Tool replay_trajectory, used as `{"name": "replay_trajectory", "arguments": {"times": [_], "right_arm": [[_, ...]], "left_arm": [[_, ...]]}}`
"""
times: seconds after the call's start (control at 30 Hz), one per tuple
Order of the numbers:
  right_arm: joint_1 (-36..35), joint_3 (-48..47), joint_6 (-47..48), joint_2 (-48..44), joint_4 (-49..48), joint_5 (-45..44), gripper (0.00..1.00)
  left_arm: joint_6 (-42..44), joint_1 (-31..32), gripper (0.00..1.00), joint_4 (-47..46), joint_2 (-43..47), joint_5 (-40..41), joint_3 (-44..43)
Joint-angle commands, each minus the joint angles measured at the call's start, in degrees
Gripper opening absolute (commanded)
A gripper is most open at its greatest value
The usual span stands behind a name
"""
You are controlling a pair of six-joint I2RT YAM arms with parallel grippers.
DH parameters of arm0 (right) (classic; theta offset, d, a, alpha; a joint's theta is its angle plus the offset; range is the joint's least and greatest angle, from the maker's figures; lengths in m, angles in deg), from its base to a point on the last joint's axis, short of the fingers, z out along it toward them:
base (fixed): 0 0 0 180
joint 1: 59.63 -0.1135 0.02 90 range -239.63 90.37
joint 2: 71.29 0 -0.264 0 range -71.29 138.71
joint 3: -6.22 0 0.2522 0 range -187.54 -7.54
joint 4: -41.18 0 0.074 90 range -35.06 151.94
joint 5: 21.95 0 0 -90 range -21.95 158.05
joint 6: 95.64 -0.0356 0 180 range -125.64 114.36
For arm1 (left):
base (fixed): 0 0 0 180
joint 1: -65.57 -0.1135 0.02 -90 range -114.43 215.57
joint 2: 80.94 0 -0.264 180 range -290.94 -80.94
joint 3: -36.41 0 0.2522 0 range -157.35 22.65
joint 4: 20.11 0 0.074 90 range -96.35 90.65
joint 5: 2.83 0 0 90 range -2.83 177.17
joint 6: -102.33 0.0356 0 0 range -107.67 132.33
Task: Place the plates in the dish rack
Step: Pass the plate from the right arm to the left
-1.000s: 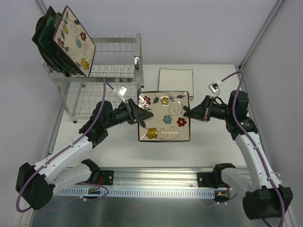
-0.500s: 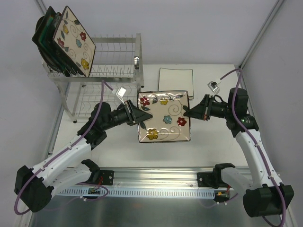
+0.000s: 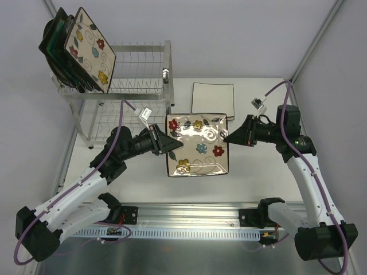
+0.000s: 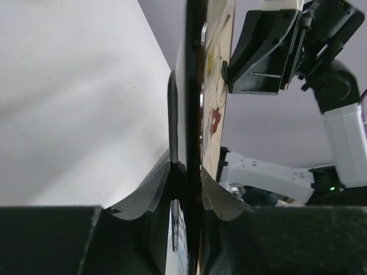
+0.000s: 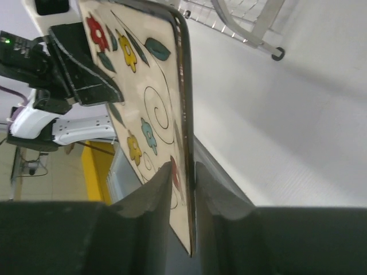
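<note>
- Top view: flowered plate (image 3: 198,146) hangs over the table (image 3: 143,183) in mid-workspace, far edge tipped up, caught between both arms. It is clear of the surface and well short of the rack (image 3: 143,86).
- The left gripper (image 3: 172,143) meets its left rim and the right gripper (image 3: 227,137) its right rim. My guess is that opposite grips keep a wide, flat dish from swinging while it is stood up on edge.
- Racked plates (image 3: 86,51) stand on edge at the left end of the upper tier, leaning together, with free prongs to their right. This plate probably needs the same upright pose to slot in.
- A white plate (image 3: 213,97) lies flat on the table just behind, not yet picked up.
- Left wrist view: the plate (image 4: 195,69) shows edge-on and nearly vertical, its rim pinched firmly between the left gripper's (image 4: 186,172) two fingers. The right gripper (image 4: 229,71) sits at the far rim, on the patterned side.
- Right wrist view: the right gripper (image 5: 183,177) straddles the dark rim, one finger over the flowered face (image 5: 132,103) and one behind.
- I cannot tell whether those fingers press or merely bracket the rim. If they are slack, the left pinch alone carries the weight.
- A rack foot (image 5: 277,55) shows in the background.
</note>
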Motion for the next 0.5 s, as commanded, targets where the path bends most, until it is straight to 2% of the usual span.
{"name": "replay_trajectory", "arguments": {"times": [0.0,0.27,0.47], "right_arm": [[0.6,-3.9,4.0,0.1,1.9,-2.3,0.27],[0.6,-4.2,6.6,0.5,6.2,-6.9,0.64],[0.8,-7.0,7.1,1.4,11.3,-15.0,0.84]], "left_arm": [[4.5,-0.1,0.00,-6.3,4.1,0.8,-2.2],[10.2,-0.1,0.00,-5.0,5.0,3.2,-4.9],[13.7,-0.2,0.00,-4.1,3.0,0.2,-8.2]]}}
